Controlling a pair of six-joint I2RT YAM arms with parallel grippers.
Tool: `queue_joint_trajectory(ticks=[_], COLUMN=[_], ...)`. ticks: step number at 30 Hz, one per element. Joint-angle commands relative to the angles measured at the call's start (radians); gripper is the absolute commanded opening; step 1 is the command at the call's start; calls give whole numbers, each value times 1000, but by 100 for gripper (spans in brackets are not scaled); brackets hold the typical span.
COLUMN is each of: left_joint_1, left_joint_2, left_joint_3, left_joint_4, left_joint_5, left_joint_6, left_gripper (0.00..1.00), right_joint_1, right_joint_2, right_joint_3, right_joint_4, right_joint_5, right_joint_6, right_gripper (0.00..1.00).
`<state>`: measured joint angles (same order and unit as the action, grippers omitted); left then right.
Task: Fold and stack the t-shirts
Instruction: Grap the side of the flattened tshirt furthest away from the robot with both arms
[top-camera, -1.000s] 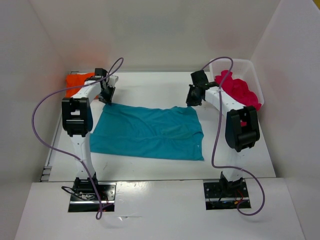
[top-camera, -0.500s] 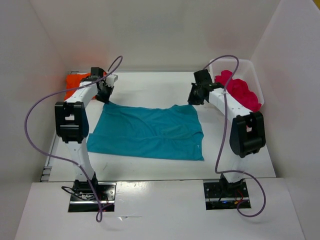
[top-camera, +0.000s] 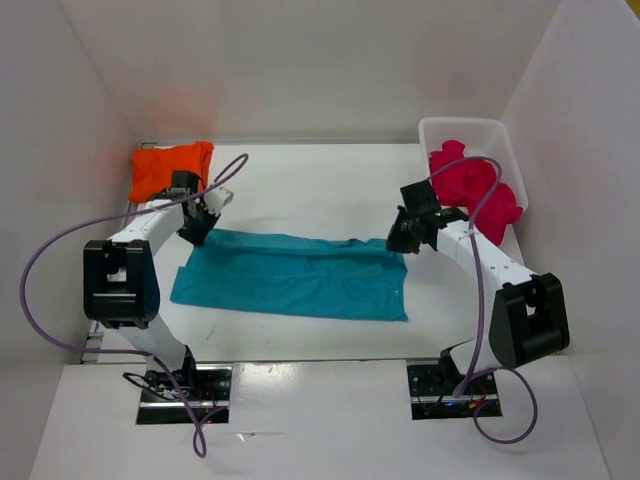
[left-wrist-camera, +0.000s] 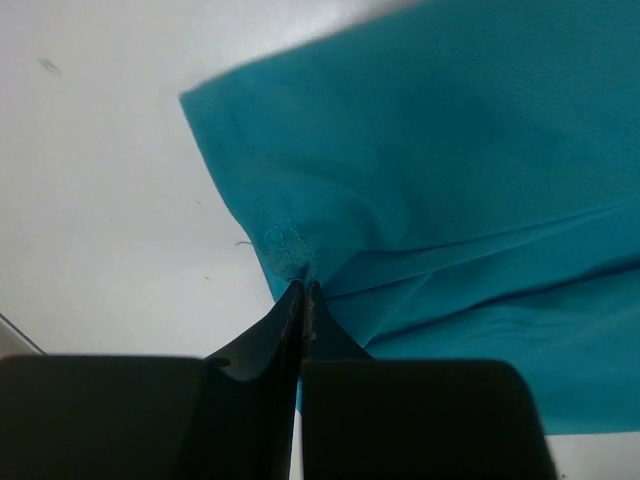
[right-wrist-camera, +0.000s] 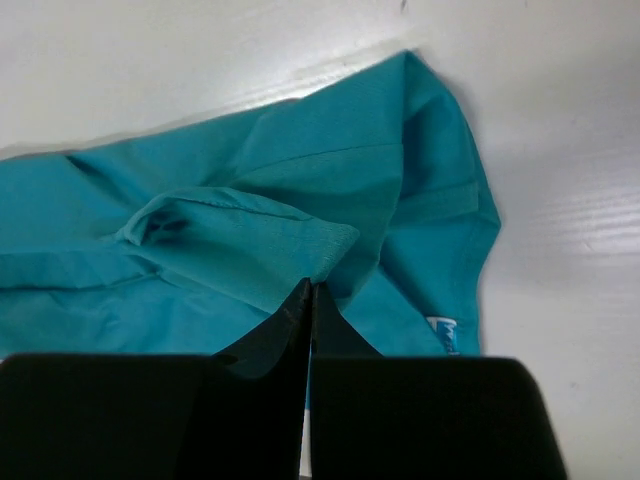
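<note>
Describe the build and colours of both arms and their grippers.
Both the left arm and right arm have white links with chunky black joint housings. Each trails a loose purple cable and stands on a metal base plate. The left gripper and right gripper have slim black tapered fingers.

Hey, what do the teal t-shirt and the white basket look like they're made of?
The teal t-shirt looks like soft, matte knit cloth, maybe cotton: it creases, drapes and shows stitched hems. The white basket looks like thin, slightly translucent plastic: stiff straight walls and a rounded rim.
</note>
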<state>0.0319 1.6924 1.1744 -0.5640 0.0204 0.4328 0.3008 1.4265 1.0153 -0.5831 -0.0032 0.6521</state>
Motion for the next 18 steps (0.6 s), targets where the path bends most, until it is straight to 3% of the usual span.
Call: queue_joint_trajectory(ticks=[1,3,12,14,18], left_joint_1=[10,10,10,10,10], left_joint_2=[-40,-28,49,11,-43], left_joint_3=[-33,-33,263,251,99], left_joint_4=[13,41,102,113,113], left_joint_5=[-49,-50,-22,12,23], left_joint_6=[35,35,-75,-63,9], left_gripper=[0,0,0,0,0], right_joint_1=[12,12,12,12,12], right_joint_2=[-63,-41,180,180,89], right_joint_3=[-38,-47,301,301,139], right_joint_4=[5,19,-12,-21,0], right_joint_5=[-1,-1,88,88,45], right_joint_6=[52,52,-34,-34,9], right_gripper=[0,0,0,0,0])
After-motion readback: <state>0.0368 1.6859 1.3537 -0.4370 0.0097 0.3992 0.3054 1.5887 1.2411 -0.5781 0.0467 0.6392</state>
